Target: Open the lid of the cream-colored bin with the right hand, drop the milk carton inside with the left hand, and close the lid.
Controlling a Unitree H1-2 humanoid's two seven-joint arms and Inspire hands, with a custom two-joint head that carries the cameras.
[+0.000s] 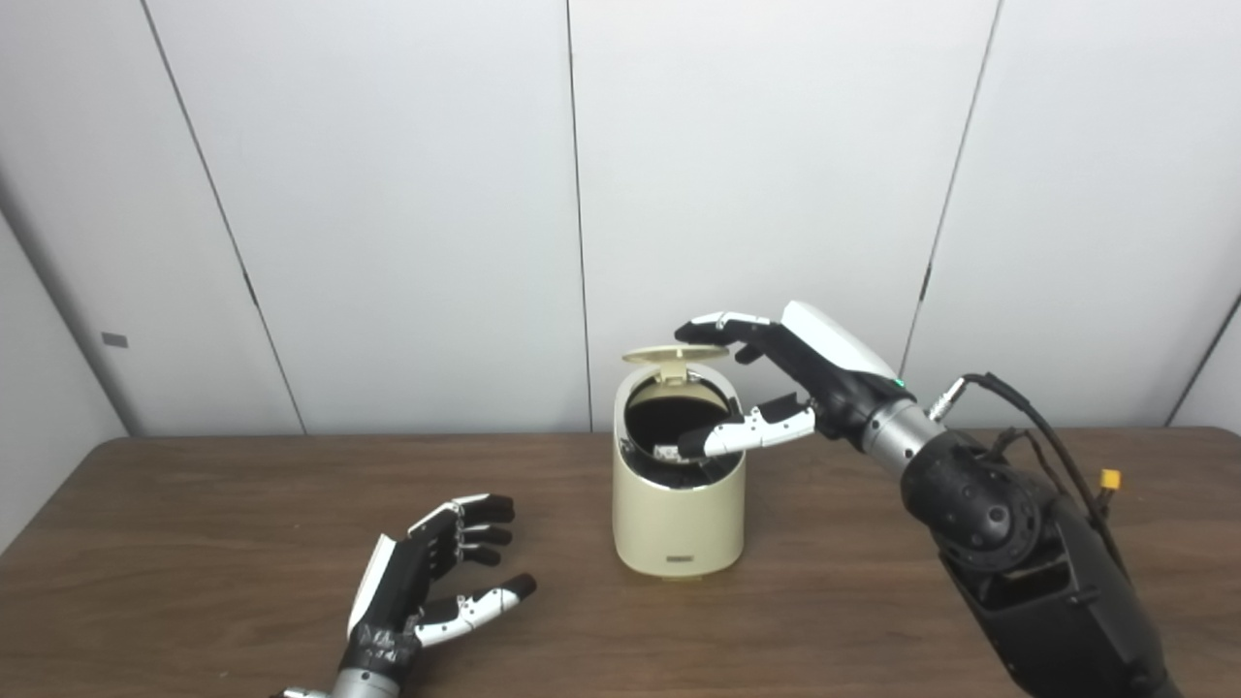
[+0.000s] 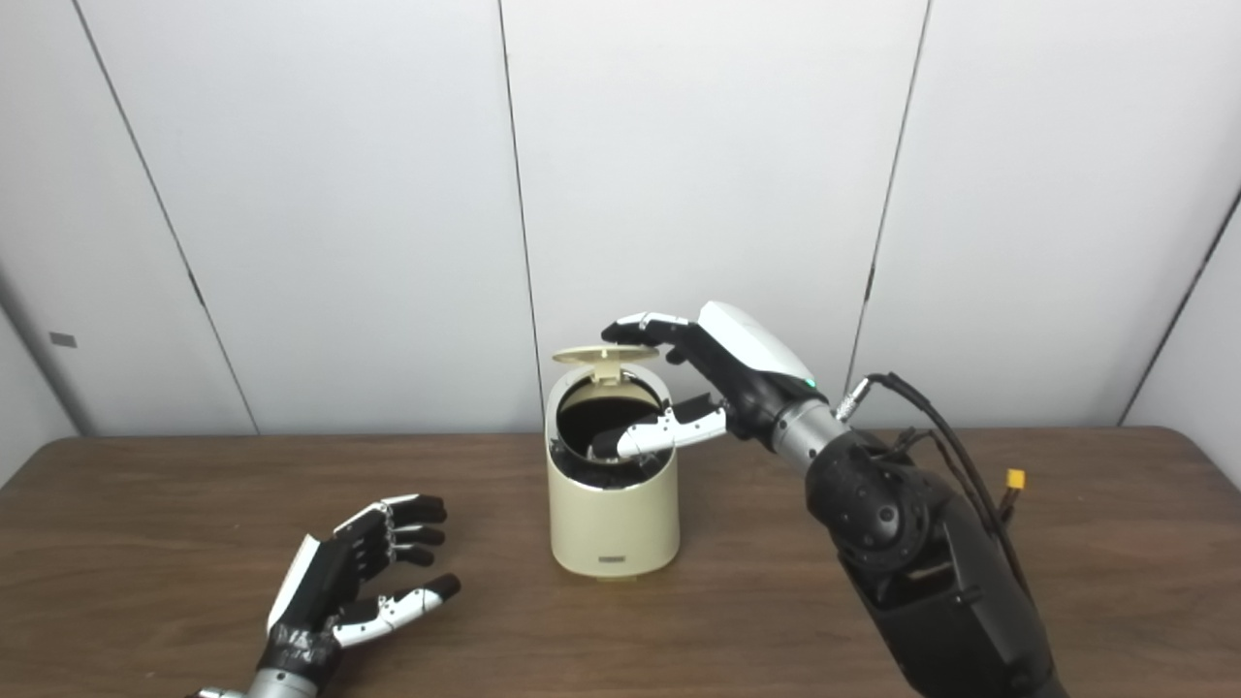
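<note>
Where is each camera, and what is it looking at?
Left eye view: sits on the robot's head, looks down and forward at the table, with the cream bin just right of middle; both arms rise from the bottom edge.
Right eye view: sits beside it, a little to the right, so the cream bin appears just left of middle; both arms show.
Shared: the raised lid touched by the right hand's fingers, the empty, open left hand, the white wall.
</note>
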